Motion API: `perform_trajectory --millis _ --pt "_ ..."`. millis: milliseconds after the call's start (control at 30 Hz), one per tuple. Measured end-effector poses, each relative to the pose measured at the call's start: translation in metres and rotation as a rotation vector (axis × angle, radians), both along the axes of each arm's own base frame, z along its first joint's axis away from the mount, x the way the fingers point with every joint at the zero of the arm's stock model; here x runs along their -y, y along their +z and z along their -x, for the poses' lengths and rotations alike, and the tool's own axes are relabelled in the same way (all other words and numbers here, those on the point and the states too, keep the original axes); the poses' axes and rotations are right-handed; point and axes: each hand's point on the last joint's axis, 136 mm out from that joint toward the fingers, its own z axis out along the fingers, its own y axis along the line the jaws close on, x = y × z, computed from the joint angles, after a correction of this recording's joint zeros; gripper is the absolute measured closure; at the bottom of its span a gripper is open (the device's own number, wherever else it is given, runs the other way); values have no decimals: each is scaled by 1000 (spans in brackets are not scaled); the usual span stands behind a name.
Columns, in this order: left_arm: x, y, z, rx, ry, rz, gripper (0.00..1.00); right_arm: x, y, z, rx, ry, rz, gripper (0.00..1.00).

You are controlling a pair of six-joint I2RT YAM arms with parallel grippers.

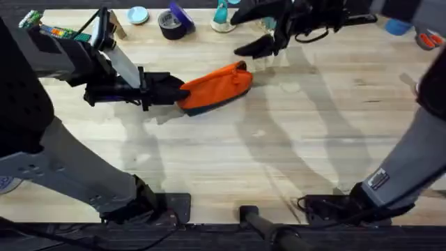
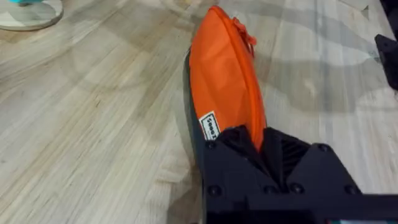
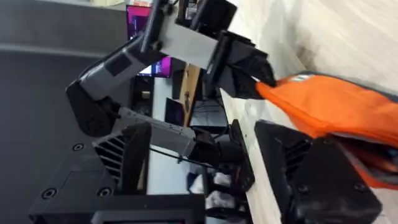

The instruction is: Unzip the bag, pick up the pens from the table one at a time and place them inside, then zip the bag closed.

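Note:
The orange bag (image 1: 217, 84) lies slanted on the table (image 1: 279, 153), its navy underside showing along the near edge. My left gripper (image 1: 178, 90) is shut on the bag's left end; in the left wrist view the black fingers (image 2: 292, 162) pinch the orange fabric (image 2: 224, 74). The zipper looks open, with its pull (image 2: 244, 34) at the far end. My right gripper (image 1: 254, 49) hovers open just beyond the bag's right end, and the right wrist view has the bag (image 3: 336, 109) beside one finger (image 3: 311, 180). The pens are out of view.
Along the table's far edge stand a dark tape roll (image 1: 171, 24), a blue disc (image 1: 137, 14), a teal object on a white base (image 1: 221, 17) and a blue item (image 1: 398, 26). Colourful pieces (image 1: 52, 31) sit at the far left.

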Motion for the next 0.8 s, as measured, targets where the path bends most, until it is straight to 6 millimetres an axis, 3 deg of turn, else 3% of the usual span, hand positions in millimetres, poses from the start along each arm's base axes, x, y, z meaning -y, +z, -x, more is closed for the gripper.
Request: perform_trajectory --millis 133,233,600,800 --pt "0 0 0 0 0 0 959 -4 23 7 67 10 -1 6" --pt "0 0 0 0 0 0 959 -7 28 11 83 16 -1 6" --pt "0 0 0 -7 2 2 959 -2 2 7 86 -36 175 5" --pt "0 0 0 -8 2 2 959 3 9 15 169 -74 320 4"
